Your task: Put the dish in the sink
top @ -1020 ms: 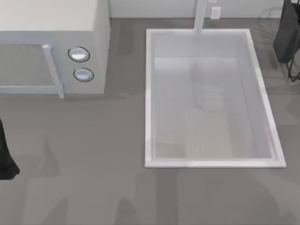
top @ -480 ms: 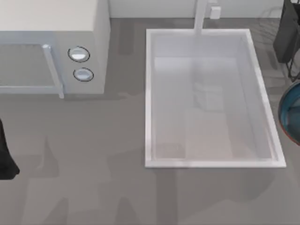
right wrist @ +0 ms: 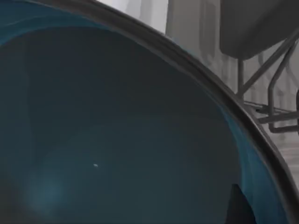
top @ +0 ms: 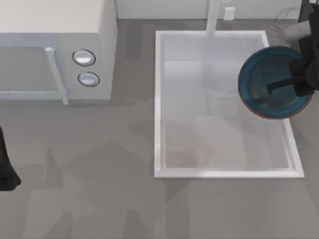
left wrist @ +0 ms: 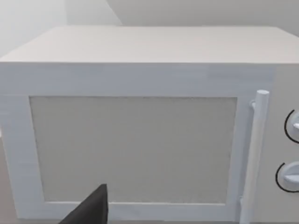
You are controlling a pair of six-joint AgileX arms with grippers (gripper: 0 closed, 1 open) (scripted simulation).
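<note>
The right gripper jaws grip the round teal-blue dish above the white rectangular sink, at its right rim. Lowering and release remain. The left gripper is parked by the microwave; jaw state undeterminable.

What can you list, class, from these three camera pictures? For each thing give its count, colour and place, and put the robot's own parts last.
Round deep teal-blue bowl: one, teal-blue with a dark inside, held over the right rim of the basin toward its far end.
Large white rectangular sink basin: one, white with a pale glossy bottom, right of the table's middle.
White faucet post: one, white, at the basin's far edge.
White microwave: one, white, far left of the table.
Round knobs: two, silvery white, on the microwave's right side.
Grey table: one, grey, under everything.
Right gripper: one, black, shut on the bowl.
Left gripper: one, black, parked facing the microwave.
</note>
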